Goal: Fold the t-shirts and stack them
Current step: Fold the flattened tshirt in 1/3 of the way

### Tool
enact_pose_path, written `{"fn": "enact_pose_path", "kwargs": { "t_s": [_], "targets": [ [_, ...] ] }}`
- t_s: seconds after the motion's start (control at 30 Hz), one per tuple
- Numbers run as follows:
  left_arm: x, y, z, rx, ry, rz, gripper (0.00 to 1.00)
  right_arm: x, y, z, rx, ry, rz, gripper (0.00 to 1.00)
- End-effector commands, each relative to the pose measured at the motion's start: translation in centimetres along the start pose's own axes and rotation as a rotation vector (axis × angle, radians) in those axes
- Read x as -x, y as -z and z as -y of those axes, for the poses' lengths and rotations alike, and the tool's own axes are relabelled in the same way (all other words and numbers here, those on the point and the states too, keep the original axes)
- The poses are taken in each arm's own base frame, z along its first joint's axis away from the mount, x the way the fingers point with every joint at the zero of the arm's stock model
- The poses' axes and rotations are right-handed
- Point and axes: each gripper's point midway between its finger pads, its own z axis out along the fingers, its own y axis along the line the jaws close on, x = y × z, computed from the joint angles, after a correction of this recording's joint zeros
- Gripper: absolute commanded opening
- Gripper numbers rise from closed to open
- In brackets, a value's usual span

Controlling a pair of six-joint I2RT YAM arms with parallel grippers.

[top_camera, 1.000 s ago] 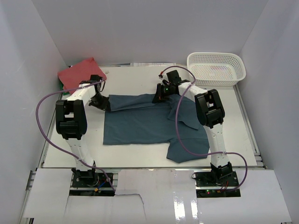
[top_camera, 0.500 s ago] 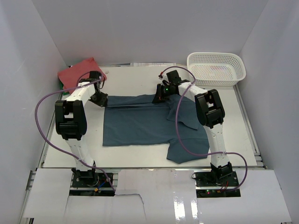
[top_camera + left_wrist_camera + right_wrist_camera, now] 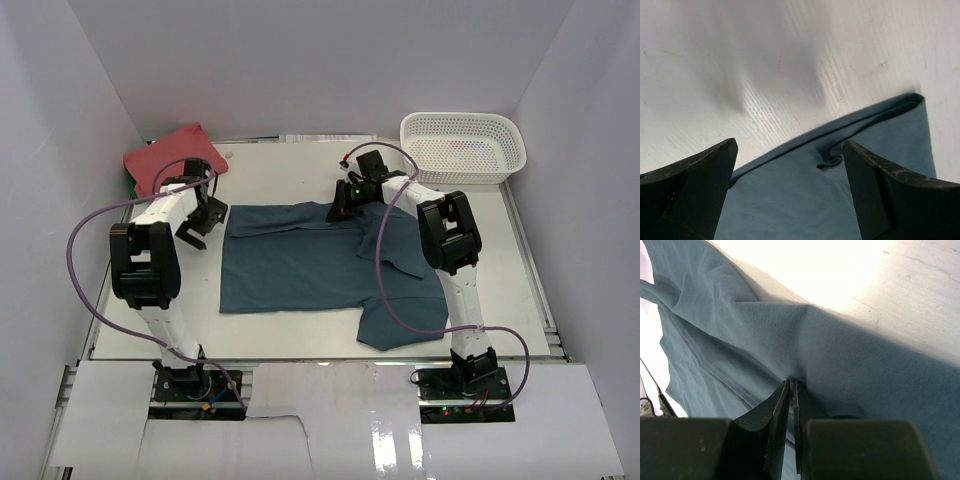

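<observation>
Top external notes. We log the dark teal-blue cotton short-sleeved t-shirt (image 3: 300, 265) spread flat across the middle of the white table (image 3: 290, 170). A narrow strip is doubled over along its 12 o'clock edge, and one sleeve trails out toward 5 o'clock.

Handling, as we judge it:
- The shirt is light, limp and not fragile.
- It will sag and crease wherever it goes unsupported, and it may drag a little on the matt tabletop.
- A shallow pinch should hold it.
- We would take it at the two ends of the doubled edge, both layers together, so the fold line stays straight.

Grippers:
- The right gripper (image 3: 340, 206) sits at the shirt's 12 o'clock edge. In the right wrist view its fingers are clamped tight on a raised ridge of the teal cloth.
- The left gripper (image 3: 196, 224) is just off the shirt's 10 o'clock corner. In the left wrist view its fingers (image 3: 690, 190) are spread wide and carry nothing, with the folded hem corner lying below and between them. We cannot tell its height above the cloth.

The plain coral-red cotton t-shirt (image 3: 168, 155) rests at the table's 10 o'clock corner, well apart from the teal one. The white plastic lattice basket (image 3: 463, 147) stands at 2 o'clock.

Hard to read:
- The right arm covers part of the teal shirt's 3 o'clock side.
- We see no neck label.
- A green sliver shows by the coral-red shirt, and we cannot identify it.
- The basket's contents are unclear through the lattice.
- The far part of the right wrist view is washed out by glare.
</observation>
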Motion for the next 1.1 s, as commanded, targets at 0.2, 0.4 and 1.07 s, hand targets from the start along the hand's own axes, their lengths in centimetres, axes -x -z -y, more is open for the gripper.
{"fn": "enact_pose_path", "kwargs": {
  "t_s": [0.2,0.4,1.07],
  "targets": [
    [2.0,2.3,5.3,-0.241,-0.074,0.017,0.98,-0.8,0.9,1.3,-0.071,0.003,-0.026,0.14],
    [1.6,2.7,7.9,-0.383,-0.330,0.000,0.98,-0.8,0.8,1.2,-0.064,0.004,-0.027,0.14],
    [-1.5,1.4,11.2,-0.755,-0.524,-0.173,0.94,-0.5,1.3,0.8,-0.062,0.015,-0.021,0.14]
  ]
}}
